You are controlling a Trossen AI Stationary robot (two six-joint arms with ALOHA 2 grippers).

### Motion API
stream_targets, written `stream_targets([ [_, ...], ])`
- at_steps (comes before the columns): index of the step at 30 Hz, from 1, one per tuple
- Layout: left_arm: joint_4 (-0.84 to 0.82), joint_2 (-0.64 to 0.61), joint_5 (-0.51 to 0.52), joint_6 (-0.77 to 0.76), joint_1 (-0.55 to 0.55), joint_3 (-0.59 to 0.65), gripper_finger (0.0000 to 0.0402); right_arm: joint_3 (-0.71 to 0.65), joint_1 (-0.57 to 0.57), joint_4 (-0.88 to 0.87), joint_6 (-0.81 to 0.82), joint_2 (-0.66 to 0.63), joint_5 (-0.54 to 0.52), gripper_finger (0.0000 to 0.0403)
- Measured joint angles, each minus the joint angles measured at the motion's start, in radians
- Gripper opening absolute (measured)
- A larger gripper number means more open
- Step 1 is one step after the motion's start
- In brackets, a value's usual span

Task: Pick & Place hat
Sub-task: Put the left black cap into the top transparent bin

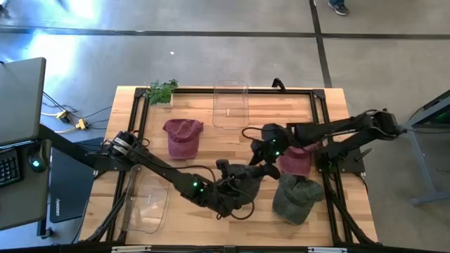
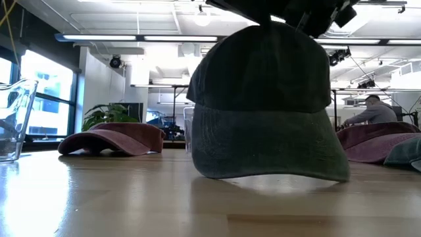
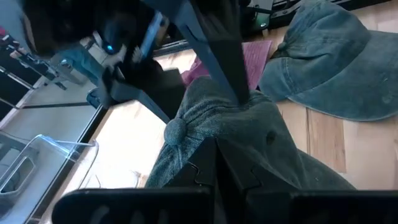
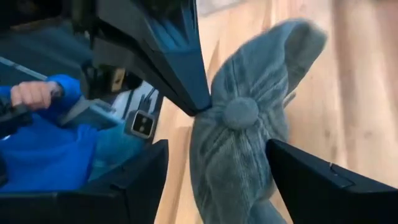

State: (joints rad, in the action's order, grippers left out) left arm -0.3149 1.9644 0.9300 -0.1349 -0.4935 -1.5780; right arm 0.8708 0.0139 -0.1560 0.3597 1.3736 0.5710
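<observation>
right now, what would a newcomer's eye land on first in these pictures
The dark green cap looming in the low view at the table's front middle, pinched at its crown by the shut left gripper. The right gripper sits open around that crown. A maroon cap lies toward the back left, another green cap front right.

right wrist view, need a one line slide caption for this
Open right end effector straddling the crown of a dark green cap, which the shut left end effector pinches beside its top button, above the wooden table.
</observation>
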Motion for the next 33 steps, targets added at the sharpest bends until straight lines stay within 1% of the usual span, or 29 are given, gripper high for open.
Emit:
stream_targets([
  [4,0.0,0.0,0.011,0.0,-0.001,0.0,0.0,0.014,0.021,0.005,-0.007,0.05,0.004,0.0246],
  [7,0.0,0.0,0.011,0.0,0.0,0.0,0.0,0.023,0.033,0.012,-0.025,0.06,0.004,0.0209],
  [9,0.004,0.0,0.011,-0.002,0.0,0.0,0.0,0.027,0.035,0.027,-0.025,0.059,-0.013,0.0174],
  [12,0.017,0.0,0.002,-0.001,0.0,0.0,0.0004,0.027,0.039,0.024,-0.037,0.059,-0.056,0.0107],
  [15,0.008,0.0,-0.038,0.001,0.001,0.0,0.0022,0.027,0.044,0.023,-0.098,0.059,-0.094,0.0033],
  [16,-0.007,0.0,-0.051,0.004,0.001,0.0,0.0032,0.027,0.046,0.024,-0.124,0.059,-0.112,0.0017],
  [17,-0.032,0.0,-0.056,0.004,-0.003,0.0,0.0044,0.027,0.049,0.023,-0.147,0.059,-0.133,0.001],
  [18,-0.071,-0.006,-0.054,-0.003,-0.009,0.0,0.0056,0.027,0.053,0.024,-0.156,0.059,-0.16,0.0012],
  [20,-0.192,-0.029,-0.018,-0.046,-0.033,0.0,0.008,0.03,0.057,0.019,-0.162,0.059,-0.209,0.0021],
  [22,-0.331,-0.055,0.033,-0.149,-0.055,-0.002,0.0099,0.057,0.055,-0.021,-0.191,0.059,-0.248,0.0018],
  [24,-0.509,-0.076,0.102,-0.316,-0.08,-0.001,0.0111,0.107,0.048,-0.066,-0.246,0.06,-0.288,0.0007],
  [28,-0.788,-0.1,0.225,-0.643,-0.129,-0.001,0.0114,0.262,0.017,-0.18,-0.365,0.06,-0.412,0.001],
  [33,-1.069,-0.109,0.282,-0.992,-0.19,-0.001,0.0114,0.453,-0.063,-0.266,-0.6,0.06,-0.558,0.0005],
])
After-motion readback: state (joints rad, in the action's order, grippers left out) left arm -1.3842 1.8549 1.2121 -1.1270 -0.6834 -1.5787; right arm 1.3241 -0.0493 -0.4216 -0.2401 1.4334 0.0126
